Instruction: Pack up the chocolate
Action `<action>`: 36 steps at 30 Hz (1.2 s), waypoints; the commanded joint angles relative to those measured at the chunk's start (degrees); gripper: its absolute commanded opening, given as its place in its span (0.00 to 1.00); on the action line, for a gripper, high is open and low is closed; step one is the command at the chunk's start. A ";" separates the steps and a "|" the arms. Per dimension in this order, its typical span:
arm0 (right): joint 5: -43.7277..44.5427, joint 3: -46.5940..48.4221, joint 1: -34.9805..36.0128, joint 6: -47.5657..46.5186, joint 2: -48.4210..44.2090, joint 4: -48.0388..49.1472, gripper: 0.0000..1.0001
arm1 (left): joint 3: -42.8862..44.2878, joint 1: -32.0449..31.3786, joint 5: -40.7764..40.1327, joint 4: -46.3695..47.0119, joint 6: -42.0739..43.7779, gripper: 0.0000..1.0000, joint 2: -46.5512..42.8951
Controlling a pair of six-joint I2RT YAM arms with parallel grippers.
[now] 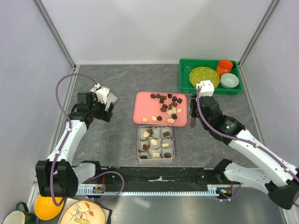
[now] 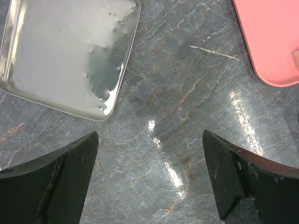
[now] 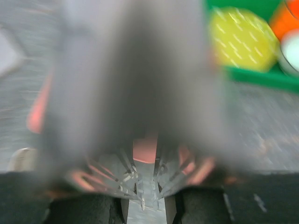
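Note:
Dark brown and cream-white chocolate pieces (image 1: 164,108) lie scattered on a pink tray (image 1: 140,105). More pieces sit in white paper cups in a square metal tin (image 1: 156,143) in front of the tray. My right gripper (image 1: 193,114) hangs at the tray's right edge. In the right wrist view it (image 3: 148,198) is shut on a pair of metal tongs (image 3: 135,84), which is blurred and fills most of that view. My left gripper (image 1: 106,111) is open and empty above bare table (image 2: 149,182), near the tin's lid (image 2: 70,51).
A green bin (image 1: 187,86) at the back right holds a yellow plate (image 1: 204,74), an orange cup (image 1: 224,66) and a pale bowl (image 1: 229,80). A yellow bowl (image 1: 46,207), a mug (image 1: 16,215) and a patterned plate (image 1: 84,212) sit at the bottom left. The pink tray's corner (image 2: 275,42) shows in the left wrist view.

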 commanded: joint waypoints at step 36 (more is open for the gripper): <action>-6.88 7.53 -30.42 -3.95 50.63 -0.75 0.98 | -2.75 -0.06 -3.38 9.44 7.16 0.99 6.24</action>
